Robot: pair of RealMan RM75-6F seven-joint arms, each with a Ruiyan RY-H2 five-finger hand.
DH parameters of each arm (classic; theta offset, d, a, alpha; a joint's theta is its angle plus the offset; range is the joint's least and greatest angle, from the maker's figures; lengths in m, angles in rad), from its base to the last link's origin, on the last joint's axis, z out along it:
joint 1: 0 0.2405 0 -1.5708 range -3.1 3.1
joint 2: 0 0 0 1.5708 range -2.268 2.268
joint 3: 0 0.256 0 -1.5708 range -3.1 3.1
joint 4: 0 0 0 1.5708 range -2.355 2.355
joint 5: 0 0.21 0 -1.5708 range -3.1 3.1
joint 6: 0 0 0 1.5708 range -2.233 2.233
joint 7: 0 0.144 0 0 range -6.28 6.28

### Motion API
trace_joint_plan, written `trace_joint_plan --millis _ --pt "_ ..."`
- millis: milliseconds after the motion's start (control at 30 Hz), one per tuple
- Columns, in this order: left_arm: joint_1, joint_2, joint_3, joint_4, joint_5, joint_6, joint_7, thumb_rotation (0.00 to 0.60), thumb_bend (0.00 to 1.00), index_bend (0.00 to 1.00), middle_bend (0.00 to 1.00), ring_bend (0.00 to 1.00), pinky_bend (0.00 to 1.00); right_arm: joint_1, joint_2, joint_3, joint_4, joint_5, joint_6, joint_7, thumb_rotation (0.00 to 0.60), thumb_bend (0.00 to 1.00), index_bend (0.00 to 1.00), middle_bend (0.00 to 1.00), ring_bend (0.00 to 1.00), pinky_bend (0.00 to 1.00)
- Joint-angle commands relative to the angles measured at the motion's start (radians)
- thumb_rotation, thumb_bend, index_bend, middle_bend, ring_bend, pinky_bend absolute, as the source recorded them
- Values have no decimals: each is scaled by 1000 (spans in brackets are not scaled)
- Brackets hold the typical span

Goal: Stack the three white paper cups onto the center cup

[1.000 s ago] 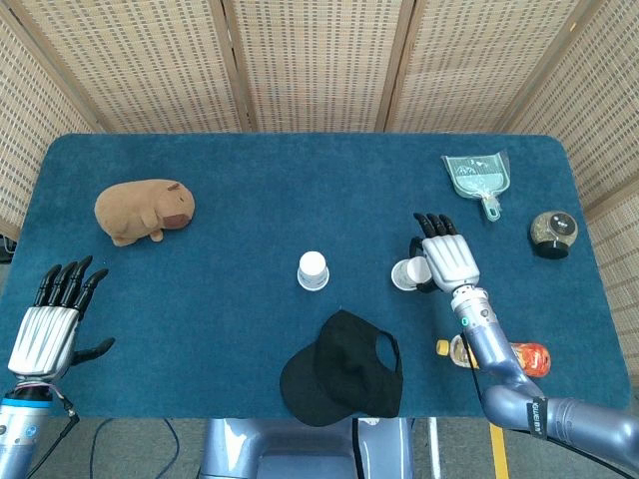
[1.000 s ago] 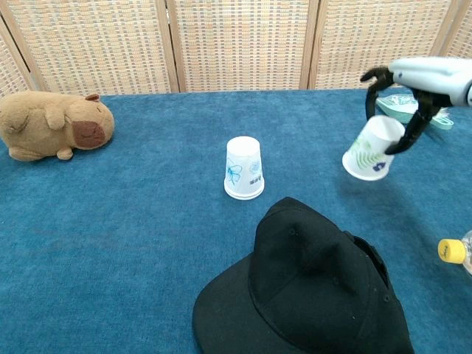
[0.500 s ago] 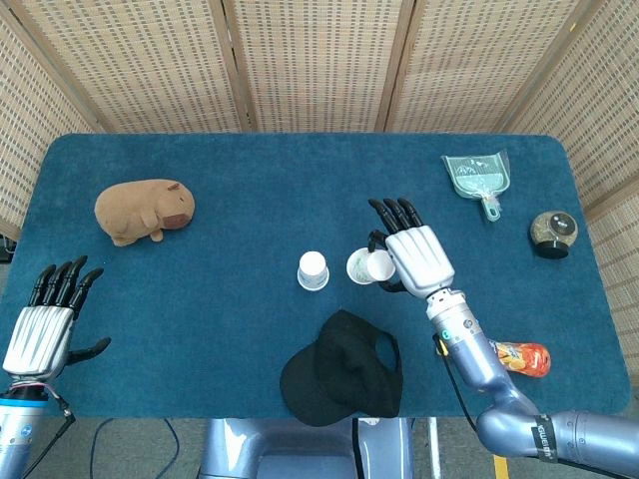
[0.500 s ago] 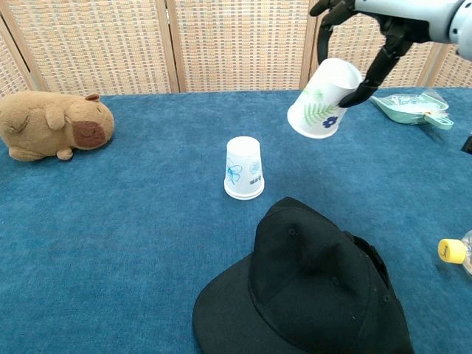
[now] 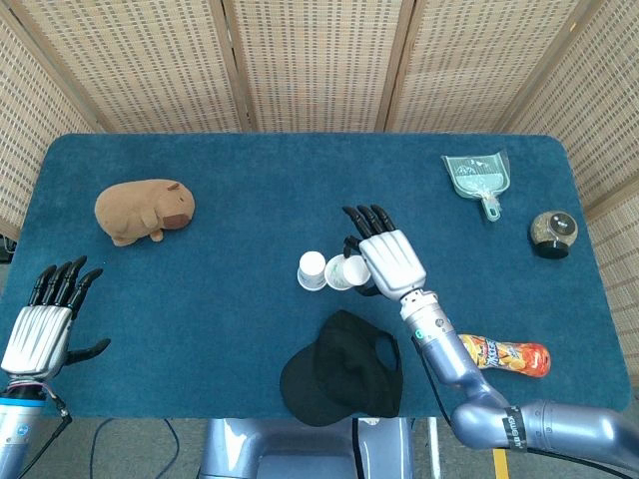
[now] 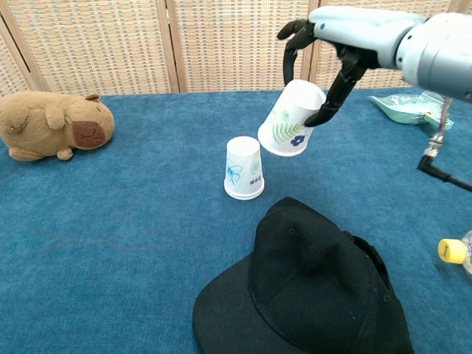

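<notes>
The right hand [image 6: 324, 55] has moved left since a moment ago, carrying its paper cup [image 6: 288, 119] closer to the center cup [image 6: 244, 168]. Its dark fingers wrap the cup and hold it tipped, mouth down and to the left, up in the air just right of the center cup. Both cups are smooth white paper with little prints. The center cup stands upside down on the fuzzy blue table [image 6: 133, 221]. The left hand [image 5: 45, 321] holds nothing, fingers spread.
</notes>
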Motion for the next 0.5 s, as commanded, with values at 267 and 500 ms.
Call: trace_joint_plan --millis 267,500 --pt "1 10 -5 1 -4 -12 -20 600 99 112 0 0 0 36 -70 0 63 12 -9 2 600 202 533 130 0 0" --pt "4 18 -12 3 -13 -16 -42 600 100 112 0 0 0 67 -119 16 122 23 -22 9 600 202 533 132 0 0"
